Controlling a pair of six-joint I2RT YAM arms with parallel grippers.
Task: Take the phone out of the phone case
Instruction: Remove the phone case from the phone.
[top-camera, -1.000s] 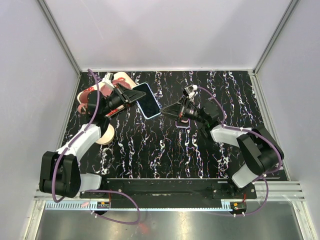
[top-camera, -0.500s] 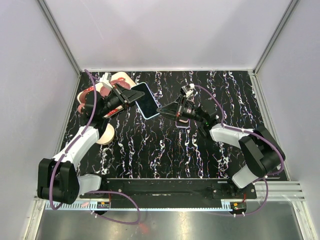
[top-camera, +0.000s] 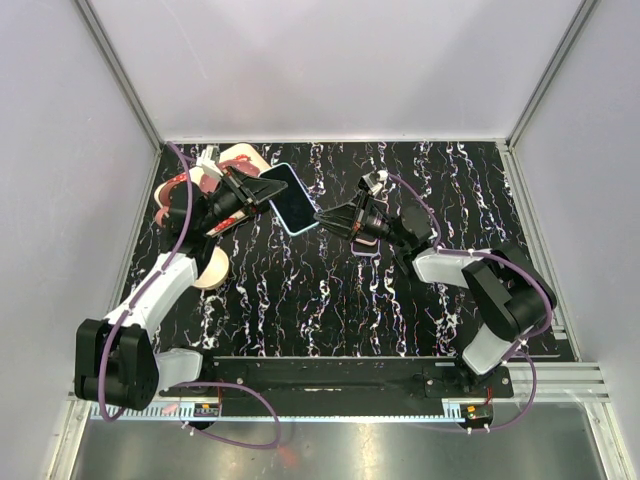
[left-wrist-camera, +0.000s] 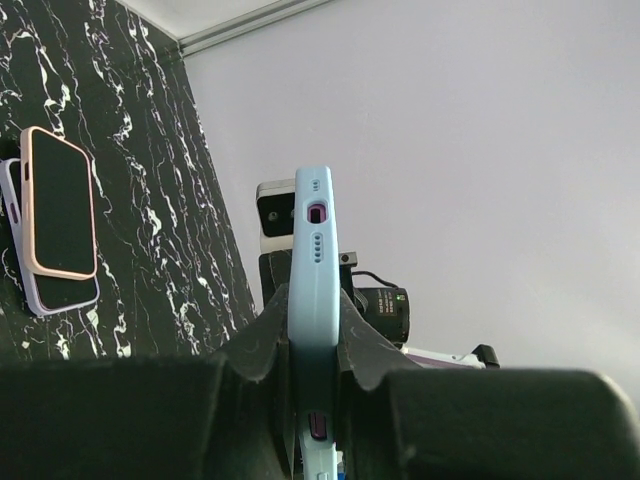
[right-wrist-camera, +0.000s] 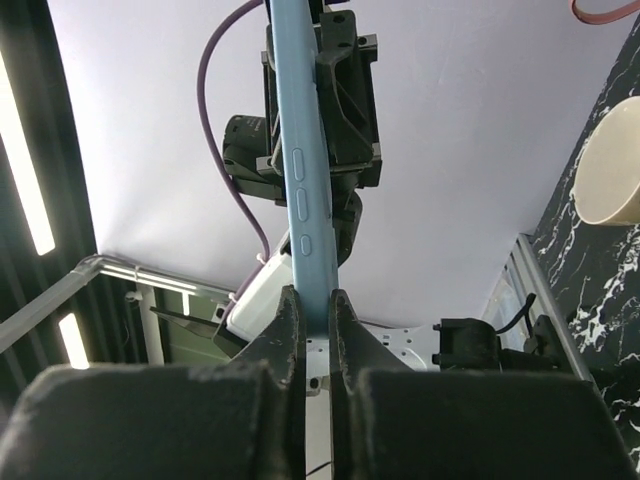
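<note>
- Phone case, pale blue, is held in the air over the far-left part of the table, spanning the gap between the two arms.
- The phone looks seated in it: the overhead view shows a dark screen framed all round by the blue rim, so removal is not yet done.
- The left tool is closed on the end nearer the table's left edge, pads pressing front and back; this reads as the anchoring hold.
- The right tool is clamped on the opposite end, its fingers pinching the thin blue edge. Holding both ends probably lets one arm brace while the other flexes or peels the phone case away.
- Lifting it gives both tools access to the edges, which lying flat would deny.
- Two other phones lie stacked on the table under the right arm, and a cream bowl sits near the left edge, both apart from the work.
</note>
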